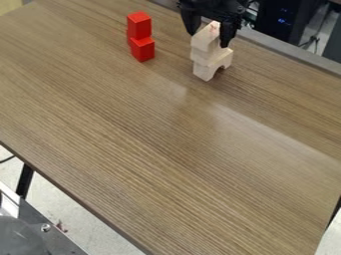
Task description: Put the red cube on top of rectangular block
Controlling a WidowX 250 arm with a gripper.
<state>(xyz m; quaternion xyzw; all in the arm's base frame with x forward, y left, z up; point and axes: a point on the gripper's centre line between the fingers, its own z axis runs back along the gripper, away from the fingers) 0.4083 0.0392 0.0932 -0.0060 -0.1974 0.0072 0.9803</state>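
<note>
Table, fingers astride blocks near far edge

You look from one fixed camera, set above the table and aimed down at a slant across its top. The table sits askew to your line of sight, so its near and far long edges both run down toward the right. You are close enough for the tabletop to span the view from side to side, yet far enough back to catch the floor and a leg at lower left. The gripper, blocks and red cubes lie toward the far side, up at the top of your view.
</note>
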